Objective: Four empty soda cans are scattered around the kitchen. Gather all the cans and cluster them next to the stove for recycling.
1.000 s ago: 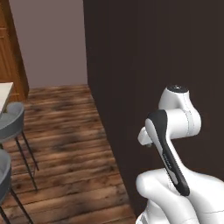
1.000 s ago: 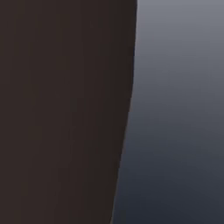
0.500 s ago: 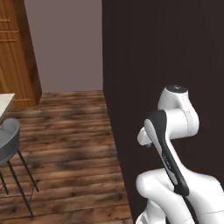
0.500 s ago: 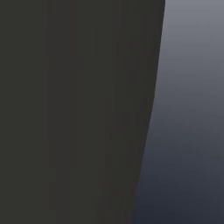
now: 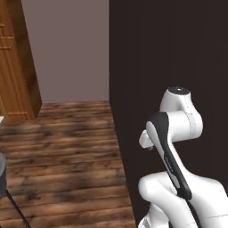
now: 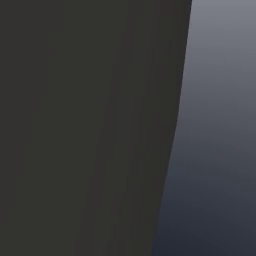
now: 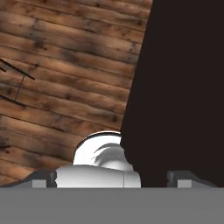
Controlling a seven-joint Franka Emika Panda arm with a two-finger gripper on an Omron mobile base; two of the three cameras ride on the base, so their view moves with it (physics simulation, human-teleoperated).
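Observation:
The soda cans and the stove are out of view. My gripper (image 7: 116, 178) is open: in the hand view its two dark fingertips (image 7: 43, 177) stand far apart at the bottom, with no can between them. It looks down on the wooden floor (image 7: 65, 65) beside the edge of a tall dark panel (image 7: 183, 87). In the left base view the white arm (image 5: 173, 133) is folded up close in front of that dark panel (image 5: 169, 53).
A wooden cabinet (image 5: 15, 67) stands at the far left against a pale wall (image 5: 67, 49). Open plank floor (image 5: 62, 151) lies between them and the panel. A stool's edge (image 5: 2, 173) and thin legs (image 7: 13, 87) show at the left. The right base view faces the dark panel (image 6: 85, 125) and a grey surface (image 6: 215, 150).
The whole picture has shifted, so the base is moving. The dark panel's edge has slid to the right in both base views and the stools have slipped off to the left. The arm keeps its pose.

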